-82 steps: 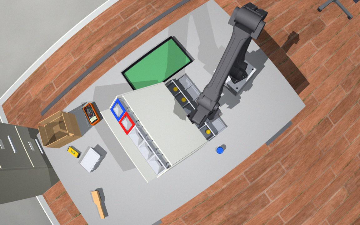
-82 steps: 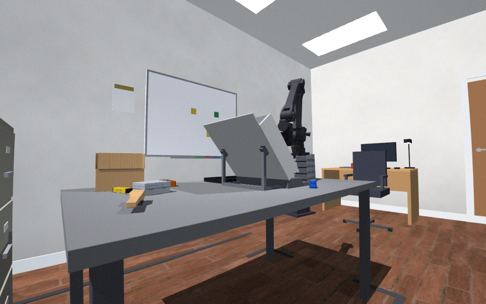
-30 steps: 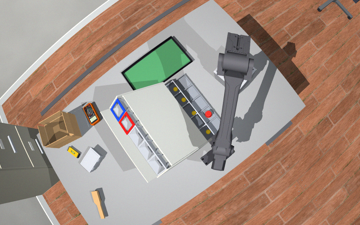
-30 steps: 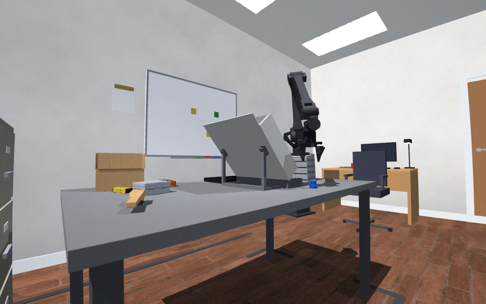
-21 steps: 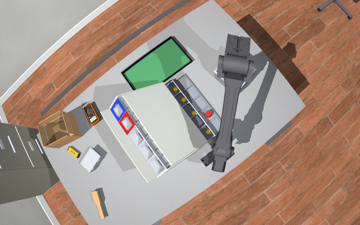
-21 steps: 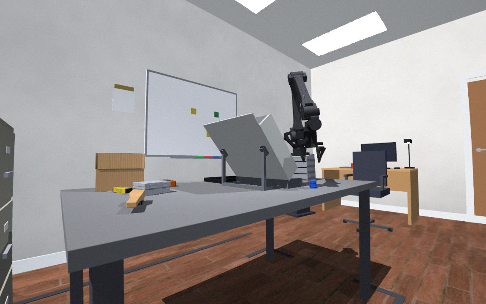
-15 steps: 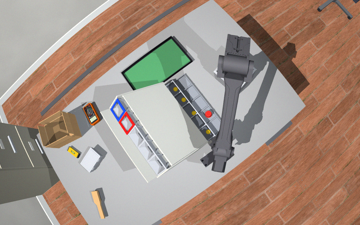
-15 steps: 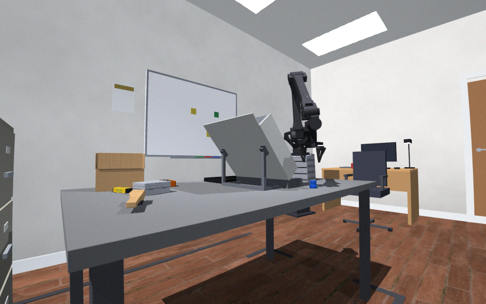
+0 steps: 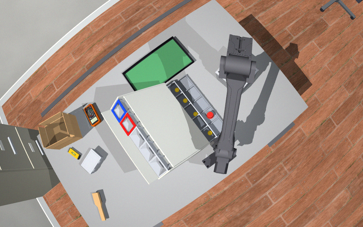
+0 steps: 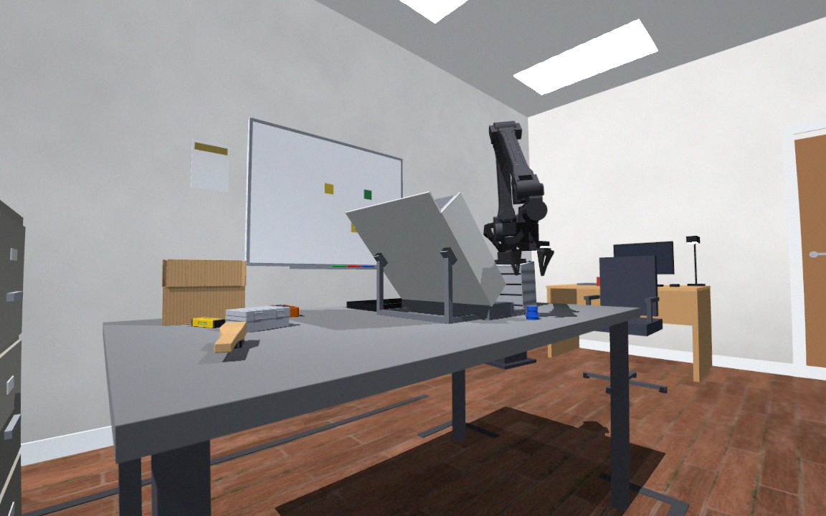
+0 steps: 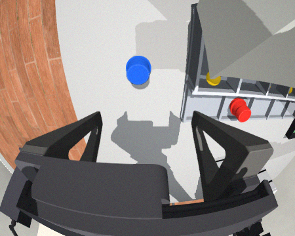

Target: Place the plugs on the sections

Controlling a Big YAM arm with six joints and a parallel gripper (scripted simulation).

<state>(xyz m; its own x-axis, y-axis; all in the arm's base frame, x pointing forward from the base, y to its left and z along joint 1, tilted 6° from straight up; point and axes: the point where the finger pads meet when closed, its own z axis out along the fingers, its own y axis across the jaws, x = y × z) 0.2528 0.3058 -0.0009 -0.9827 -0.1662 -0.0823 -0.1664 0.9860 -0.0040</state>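
The red plug (image 9: 210, 114) stands on the flat front part of one section of the grey divided tray (image 9: 195, 108); it also shows in the wrist view (image 11: 240, 109). The blue plug (image 11: 138, 69) stands on the table past the tray's end, near the table edge (image 10: 531, 312); the arm hides it in the top view. My gripper (image 11: 147, 117) (image 10: 525, 256) is open and empty, above the table a short way from the blue plug. Yellow marbles (image 9: 195, 113) lie in several sections. The blue-banded funnel (image 9: 118, 110) and red-banded funnel (image 9: 127, 125) sit side by side atop the sloped cover (image 9: 163, 121).
A green tray (image 9: 158, 64) lies behind the cover. A cardboard box (image 9: 59, 130), a multimeter (image 9: 92, 114), a white case (image 9: 91, 160), a yellow level (image 9: 74, 152) and a wooden brush (image 9: 99, 205) lie on the far side. A filing cabinet (image 9: 8, 158) stands beside the table.
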